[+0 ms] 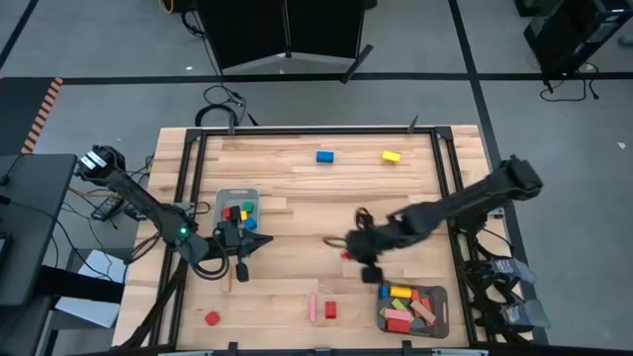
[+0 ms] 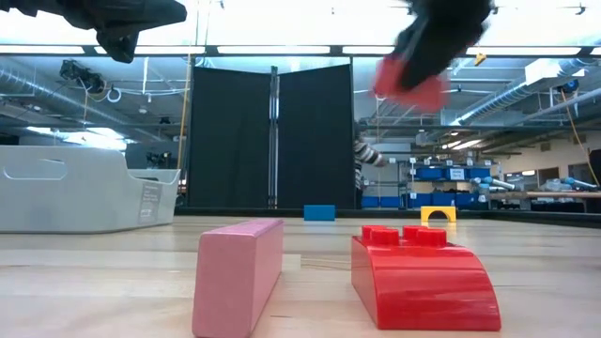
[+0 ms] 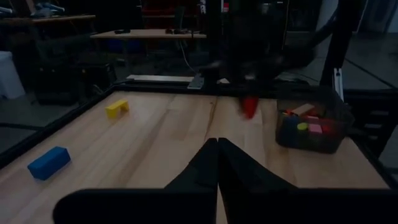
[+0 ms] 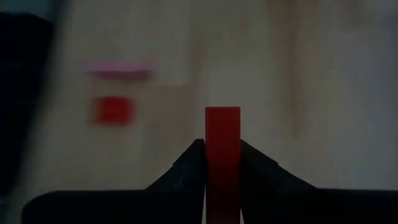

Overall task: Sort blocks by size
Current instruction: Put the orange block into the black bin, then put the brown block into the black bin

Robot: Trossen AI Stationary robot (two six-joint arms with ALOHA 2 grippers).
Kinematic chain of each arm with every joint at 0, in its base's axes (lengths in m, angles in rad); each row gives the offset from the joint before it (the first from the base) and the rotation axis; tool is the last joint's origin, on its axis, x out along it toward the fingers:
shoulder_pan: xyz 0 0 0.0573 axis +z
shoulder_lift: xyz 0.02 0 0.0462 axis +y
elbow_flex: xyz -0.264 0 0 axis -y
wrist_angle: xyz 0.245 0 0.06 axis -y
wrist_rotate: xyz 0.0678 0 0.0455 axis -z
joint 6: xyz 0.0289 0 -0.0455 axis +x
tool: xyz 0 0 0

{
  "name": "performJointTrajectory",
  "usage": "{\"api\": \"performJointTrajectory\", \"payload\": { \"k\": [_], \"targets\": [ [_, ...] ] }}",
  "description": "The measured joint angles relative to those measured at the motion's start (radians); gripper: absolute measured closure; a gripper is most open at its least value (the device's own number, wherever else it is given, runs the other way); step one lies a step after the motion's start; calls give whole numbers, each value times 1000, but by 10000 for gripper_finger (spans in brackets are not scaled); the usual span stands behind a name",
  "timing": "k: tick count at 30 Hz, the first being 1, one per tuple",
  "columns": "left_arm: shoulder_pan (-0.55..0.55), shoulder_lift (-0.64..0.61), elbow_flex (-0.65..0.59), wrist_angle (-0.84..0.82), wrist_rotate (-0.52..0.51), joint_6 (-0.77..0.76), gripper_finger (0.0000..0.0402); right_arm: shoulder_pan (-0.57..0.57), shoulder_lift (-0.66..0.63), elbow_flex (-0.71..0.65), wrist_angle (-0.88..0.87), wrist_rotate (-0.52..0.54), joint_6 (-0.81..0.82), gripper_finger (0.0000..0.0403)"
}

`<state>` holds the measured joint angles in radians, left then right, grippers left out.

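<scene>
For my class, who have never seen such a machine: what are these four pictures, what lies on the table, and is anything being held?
Two dark robot arms work at a wooden table. One camera looks down from above, one sits at table level, and one rides on each wrist. Painted blocks are scattered around: a blue block, a yellow block, a pink bar. Two grey trays, the left tray and the right tray, already hold some blocks. The right gripper holds a red block above the table. The left gripper is shut and empty, beside the left tray.
</scene>
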<state>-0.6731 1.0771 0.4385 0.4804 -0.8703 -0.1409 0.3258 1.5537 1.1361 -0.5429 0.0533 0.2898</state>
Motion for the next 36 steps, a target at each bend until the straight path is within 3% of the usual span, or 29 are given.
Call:
{"api": "performJointTrajectory", "payload": {
  "k": [4,8,11,16,19,26,31,33,36],
  "targets": [
    [0,0,0,-4,0,-2,390,143,-113,-1,-63,-25,248,332],
    [0,0,0,-8,0,-2,390,278,-187,-3,-133,54,474,332],
    [0,0,0,-9,0,-3,390,361,-209,-45,-162,53,672,332],
    [1,0,0,-9,0,-25,390,413,-200,-159,-122,-146,909,331],
    [0,0,0,-9,0,-34,390,410,-198,-213,-76,-187,1007,302],
    [1,0,0,-8,0,-45,390,404,-198,-250,-63,-187,1045,196],
    [15,0,0,-8,-1,-48,390,390,-202,-250,-15,-155,949,156],
    [24,1,0,-9,-1,-58,390,371,-213,-250,-1,-77,877,151],
    [39,1,0,-29,0,-102,390,327,-240,-250,41,132,745,151]
  ]
}}
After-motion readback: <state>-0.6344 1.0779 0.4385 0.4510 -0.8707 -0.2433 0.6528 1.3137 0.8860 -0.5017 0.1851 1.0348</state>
